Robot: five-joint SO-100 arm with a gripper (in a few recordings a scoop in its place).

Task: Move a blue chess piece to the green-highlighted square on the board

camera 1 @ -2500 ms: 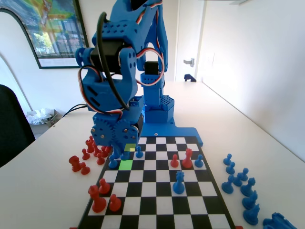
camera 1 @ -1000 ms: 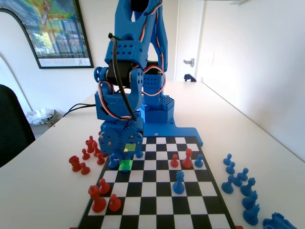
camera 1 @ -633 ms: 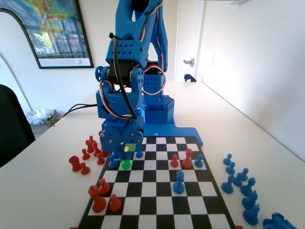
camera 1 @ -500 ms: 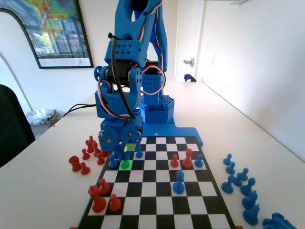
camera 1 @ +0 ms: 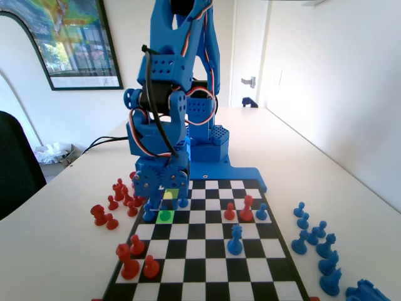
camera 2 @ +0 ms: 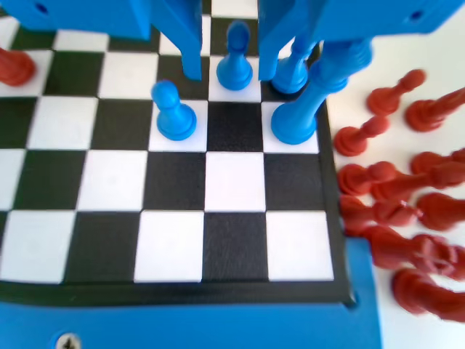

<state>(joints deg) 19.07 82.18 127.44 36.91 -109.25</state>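
White tabletop, pale walls, framed picture (camera 1: 66, 41) upper left in the fixed view. Chessboard (camera 1: 207, 263) is flat, glossy black and white checks, blue edge strip joined to the arm base. Blue arm drops low over the left side of the board, gripper (camera 1: 164, 204) just above the green square (camera 1: 165, 216), centre-left of frame; a paler yellow-green square (camera 1: 170, 194) shows behind it.

Wrist view: gripper (camera 2: 229, 62) hangs from the top edge, jaws spread, with the blue pawn (camera 2: 235, 64) between them, upper centre. Gaps on both sides of the pawn, so not pinched. Pawn stands upright on a white square: smooth plastic, ball head, flared base. A second blue pawn (camera 2: 173, 111) sits just lower left of it, and a taller blue piece (camera 2: 314, 98) to the right near the board edge.

Red pieces (camera 2: 407, 211) stand upright on the table off the board's right edge, glossy plastic. In the fixed view, spare blue pieces (camera 1: 316, 248) stand off the board at lower right.
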